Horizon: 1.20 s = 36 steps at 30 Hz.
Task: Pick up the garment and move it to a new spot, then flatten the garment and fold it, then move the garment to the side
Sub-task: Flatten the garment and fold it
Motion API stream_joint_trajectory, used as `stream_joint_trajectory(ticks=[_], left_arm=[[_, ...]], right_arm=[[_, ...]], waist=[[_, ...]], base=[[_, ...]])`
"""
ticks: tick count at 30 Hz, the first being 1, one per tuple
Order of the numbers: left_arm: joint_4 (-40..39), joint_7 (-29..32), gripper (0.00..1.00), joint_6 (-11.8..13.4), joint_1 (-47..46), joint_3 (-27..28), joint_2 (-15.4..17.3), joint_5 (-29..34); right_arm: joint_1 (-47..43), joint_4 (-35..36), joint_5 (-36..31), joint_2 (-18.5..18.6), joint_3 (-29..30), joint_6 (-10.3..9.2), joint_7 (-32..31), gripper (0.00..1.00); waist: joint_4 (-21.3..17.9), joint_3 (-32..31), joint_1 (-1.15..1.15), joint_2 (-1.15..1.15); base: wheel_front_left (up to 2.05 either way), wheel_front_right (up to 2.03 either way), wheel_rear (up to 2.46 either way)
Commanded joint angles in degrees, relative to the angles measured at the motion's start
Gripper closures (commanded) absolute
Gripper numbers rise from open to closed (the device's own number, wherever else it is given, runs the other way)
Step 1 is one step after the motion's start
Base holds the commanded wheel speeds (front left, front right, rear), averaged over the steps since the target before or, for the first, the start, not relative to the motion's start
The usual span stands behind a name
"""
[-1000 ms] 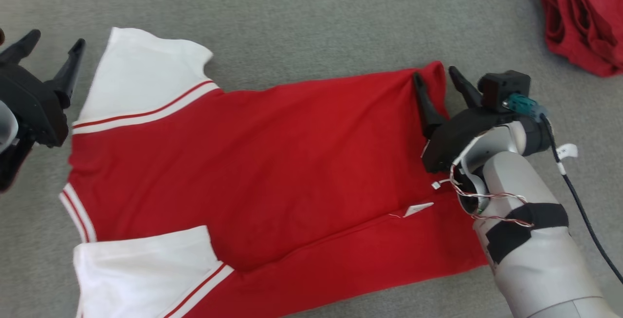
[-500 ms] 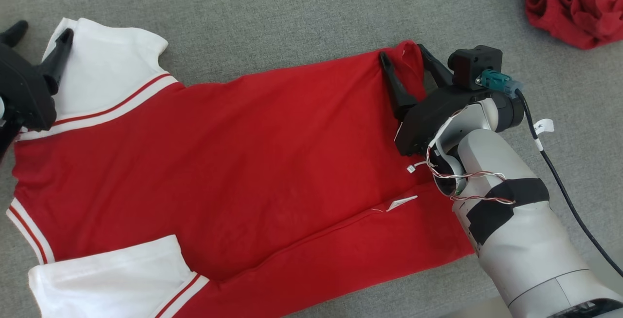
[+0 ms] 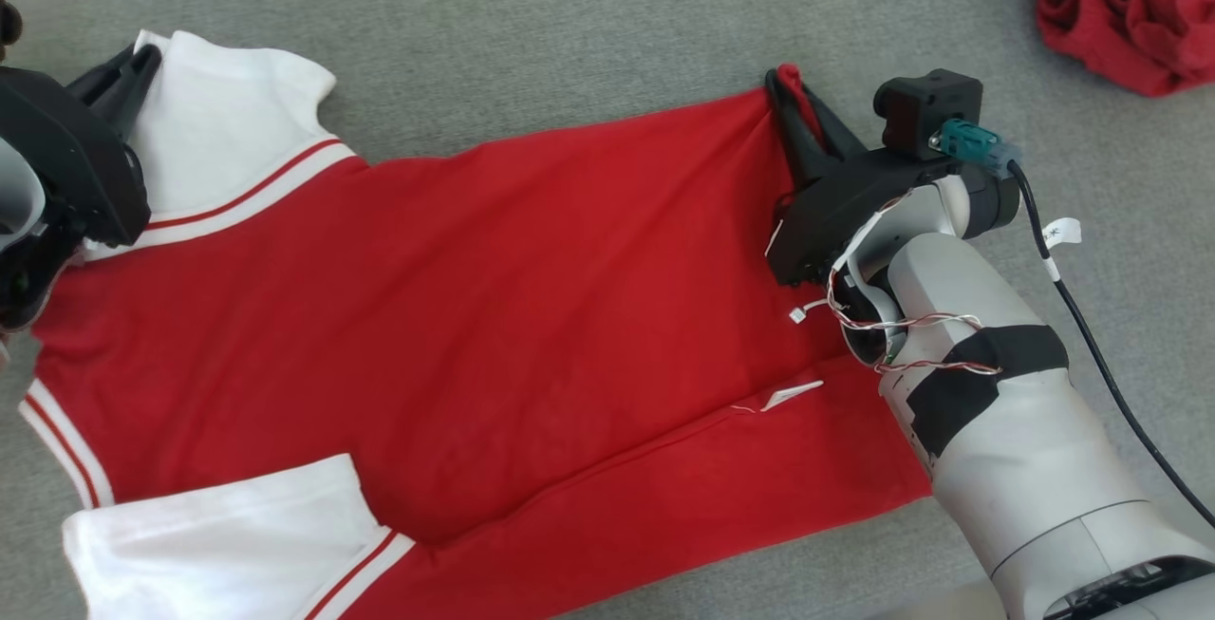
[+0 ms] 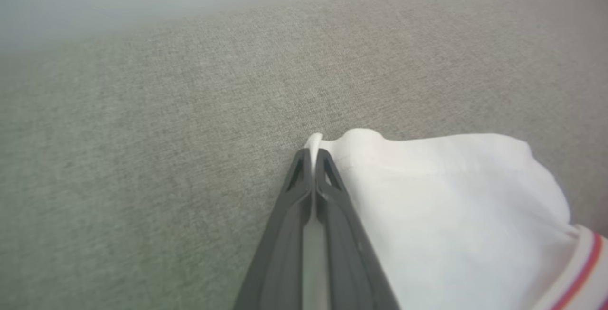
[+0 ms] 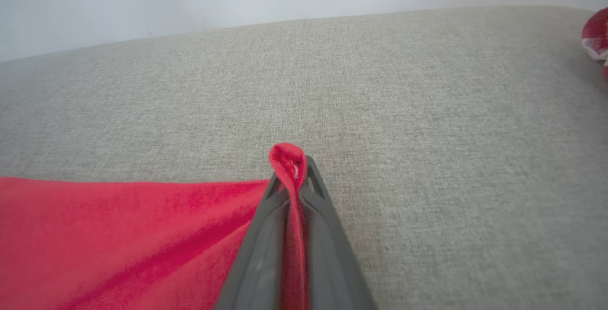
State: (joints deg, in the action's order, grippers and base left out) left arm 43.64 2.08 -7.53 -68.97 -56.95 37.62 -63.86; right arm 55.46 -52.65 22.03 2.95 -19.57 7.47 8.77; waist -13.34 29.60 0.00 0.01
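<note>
The left gripper [image 4: 312, 154] is clamped on the white sleeve [image 4: 441, 196] corner. From it the garment [image 3: 494, 297] lies flat on the grey surface [image 3: 532, 22] — reaching the right gripper [image 5: 293, 172], pinched on the red hem corner [image 5: 286, 157].

Red garment [image 3: 532, 297], white sleeves [image 3: 228, 117] with red-striped white cuffs [image 3: 252, 197]; mottled grey fabric surface [image 3: 570, 22]; dark red cloth heap [image 3: 1130, 12]
</note>
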Motion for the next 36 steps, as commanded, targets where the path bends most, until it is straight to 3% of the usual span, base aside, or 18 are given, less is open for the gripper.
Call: stream_joint_trajectory(ticks=[1, 11, 20, 25, 31, 36], left_arm=[[-0.12, -1.35, 1.00, 0.10, 0.53, -0.15, 0.38, -1.45], [-5.78, -11.24, 1.00, 0.09, 1.30, -1.85, 2.32, -4.52], [-19.00, -17.19, 1.00, 0.08, 10.14, 0.19, 5.93, -6.48], [-27.50, -17.20, 1.00, 1.12, 20.31, 8.90, 5.13, -3.06], [-36.53, -17.20, 1.00, 4.02, 35.71, 19.38, 2.25, 3.04], [-40.25, -17.19, 1.00, 4.80, 47.59, 25.86, -1.11, 6.08]], right_arm=[[0.76, -0.47, -0.63, -0.06, 0.34, 0.02, 1.24, 1.00], [-1.25, -1.12, -1.58, 3.07, 1.15, 0.02, 5.26, 1.00], [-9.04, 3.63, 0.48, 8.52, 0.76, 0.02, 6.42, 1.00], [-14.88, 8.57, 1.75, 11.12, 2.05, 0.02, 6.42, 1.00], [-22.75, 15.13, 2.09, 12.66, 3.74, 0.02, 6.37, 1.00], [-28.21, 19.25, 2.68, 13.52, 4.66, 0.02, 6.37, 1.00]], waist=[[0.73, -0.54, 0.00, -0.01], [4.84, -5.10, 0.00, -0.01], [9.97, -10.10, 0.00, -0.01], [12.70, -12.06, 0.00, -0.01], [14.33, -14.61, 0.00, -0.01], [14.77, -16.08, 0.00, -0.01]], base=[[0.00, 0.00, 0.00], [0.00, 0.00, 0.00], [0.00, 0.00, 0.00], [0.00, 0.00, 0.00], [0.00, 0.00, 0.00], [0.00, 0.00, 0.00]])
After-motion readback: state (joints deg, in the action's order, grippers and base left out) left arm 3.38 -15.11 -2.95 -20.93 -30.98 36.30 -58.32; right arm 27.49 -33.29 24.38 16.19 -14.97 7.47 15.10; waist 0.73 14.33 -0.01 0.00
